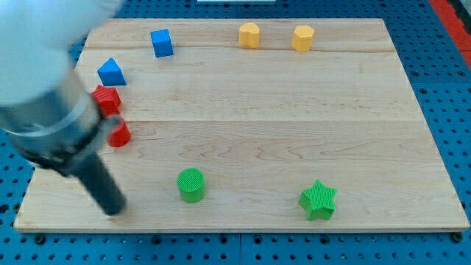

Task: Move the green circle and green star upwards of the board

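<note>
The green circle (191, 184) sits near the view's bottom, left of centre, on the wooden board (280, 118). The green star (318, 199) lies near the bottom, right of centre. My tip (113, 208) is at the bottom left of the board, about a hundred pixels left of the green circle and slightly below it, not touching any block. The blurred arm fills the view's top left.
A blue cube (162, 42) and a blue triangular block (111, 72) lie at the top left. Two red blocks (107, 99) (120, 134) sit by the left edge, partly hidden by the arm. A yellow heart block and a yellow hexagonal block (249, 34) (302, 37) sit at the top.
</note>
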You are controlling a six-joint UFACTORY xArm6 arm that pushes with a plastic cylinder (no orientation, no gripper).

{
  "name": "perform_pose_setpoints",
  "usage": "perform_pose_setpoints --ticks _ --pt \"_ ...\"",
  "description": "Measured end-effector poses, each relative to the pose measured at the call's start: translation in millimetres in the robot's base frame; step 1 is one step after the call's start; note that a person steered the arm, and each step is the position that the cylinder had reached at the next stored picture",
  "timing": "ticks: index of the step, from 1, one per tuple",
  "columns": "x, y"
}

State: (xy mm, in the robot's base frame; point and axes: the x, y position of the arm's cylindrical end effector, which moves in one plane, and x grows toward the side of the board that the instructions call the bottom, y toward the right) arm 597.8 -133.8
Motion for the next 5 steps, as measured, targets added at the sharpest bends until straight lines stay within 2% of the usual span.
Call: perform_pose_setpoints --ticks 3,5 --pt "-22.9 83.9" --pt "-68.6 83.3"
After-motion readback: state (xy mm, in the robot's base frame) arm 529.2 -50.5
